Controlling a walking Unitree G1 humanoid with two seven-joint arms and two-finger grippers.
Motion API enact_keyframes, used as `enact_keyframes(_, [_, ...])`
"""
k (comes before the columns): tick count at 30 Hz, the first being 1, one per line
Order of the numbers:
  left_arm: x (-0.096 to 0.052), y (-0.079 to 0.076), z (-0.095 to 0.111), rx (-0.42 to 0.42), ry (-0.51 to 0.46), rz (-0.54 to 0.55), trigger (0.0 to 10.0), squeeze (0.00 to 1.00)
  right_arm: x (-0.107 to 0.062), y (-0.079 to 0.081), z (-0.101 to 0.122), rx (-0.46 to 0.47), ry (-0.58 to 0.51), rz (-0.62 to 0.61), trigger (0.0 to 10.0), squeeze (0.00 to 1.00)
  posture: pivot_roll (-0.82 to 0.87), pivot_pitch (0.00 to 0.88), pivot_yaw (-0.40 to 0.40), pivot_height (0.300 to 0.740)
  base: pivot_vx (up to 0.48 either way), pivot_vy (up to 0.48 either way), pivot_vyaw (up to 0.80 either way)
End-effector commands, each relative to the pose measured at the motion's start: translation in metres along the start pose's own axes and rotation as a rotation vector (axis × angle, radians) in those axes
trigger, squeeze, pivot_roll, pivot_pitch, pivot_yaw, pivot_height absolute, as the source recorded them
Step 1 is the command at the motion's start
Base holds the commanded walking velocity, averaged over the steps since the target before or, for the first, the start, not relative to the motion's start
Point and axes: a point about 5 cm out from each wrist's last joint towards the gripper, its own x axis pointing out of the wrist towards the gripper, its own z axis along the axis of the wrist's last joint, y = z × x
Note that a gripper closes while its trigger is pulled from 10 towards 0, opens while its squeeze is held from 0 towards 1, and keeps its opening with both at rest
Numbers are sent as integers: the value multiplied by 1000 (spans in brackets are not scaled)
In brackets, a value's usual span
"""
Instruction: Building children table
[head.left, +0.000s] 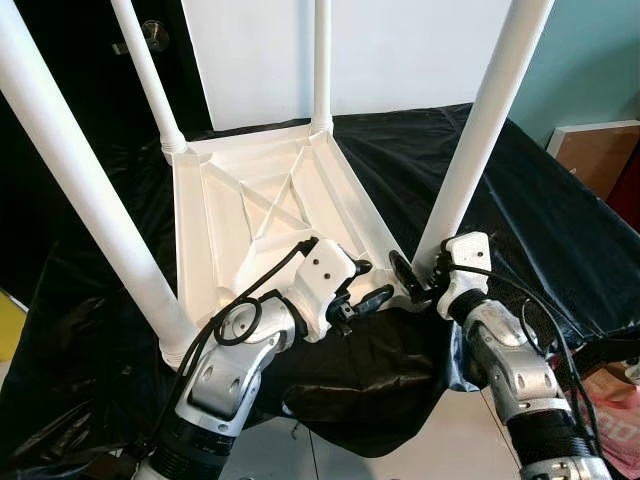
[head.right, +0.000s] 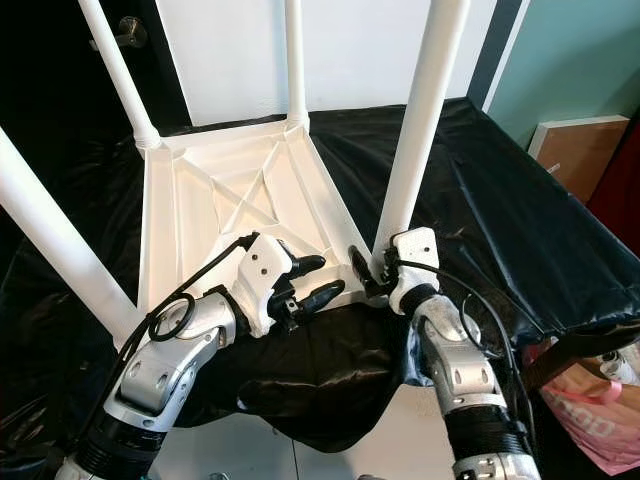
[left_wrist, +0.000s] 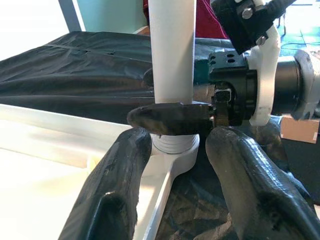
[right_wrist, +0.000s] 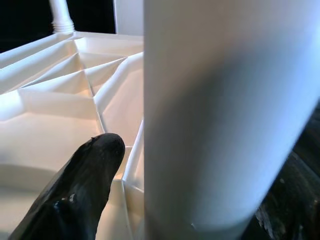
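Observation:
The white children's table (head.left: 250, 200) lies upside down on a black cloth, its legs pointing up. My right gripper (head.left: 418, 275) is open around the near right leg (head.left: 480, 130) just above its corner socket. One finger (left_wrist: 170, 119) crosses the front of the leg (left_wrist: 172, 50) and the other sits behind it. In the right wrist view the leg (right_wrist: 225, 100) stands close beside one finger (right_wrist: 85, 175). My left gripper (head.left: 370, 283) is open and empty at the table's near edge, pointing at that same corner, a short gap from the right gripper.
The black cloth (head.left: 540, 200) covers the whole work surface and hangs over its near edge. The near left leg (head.left: 70, 180) rises beside my left arm. A brown board (head.left: 600, 150) leans at the right, a pink bag (head.right: 590, 410) lies on the floor below.

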Motion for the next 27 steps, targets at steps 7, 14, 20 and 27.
enact_keyframes(7, [1,1,0,-1,-3,26,10000,0,8,-10,6,-45,-6,166,10000,0,-147,27,2,740,0,0,0])
enact_keyframes(14, [0,2,1,2,-5,37,10000,0,12,-14,1,-69,26,185,0,0,-126,18,-9,740,0,0,0])
enact_keyframes(20, [-4,2,0,1,-1,56,10000,0,7,-13,-10,-41,52,200,0,0,-108,15,-20,740,0,0,0])
enact_keyframes(27, [-5,3,-1,-4,0,63,10000,0,6,-9,-15,-13,60,137,10000,0,-116,20,-23,740,0,0,0])
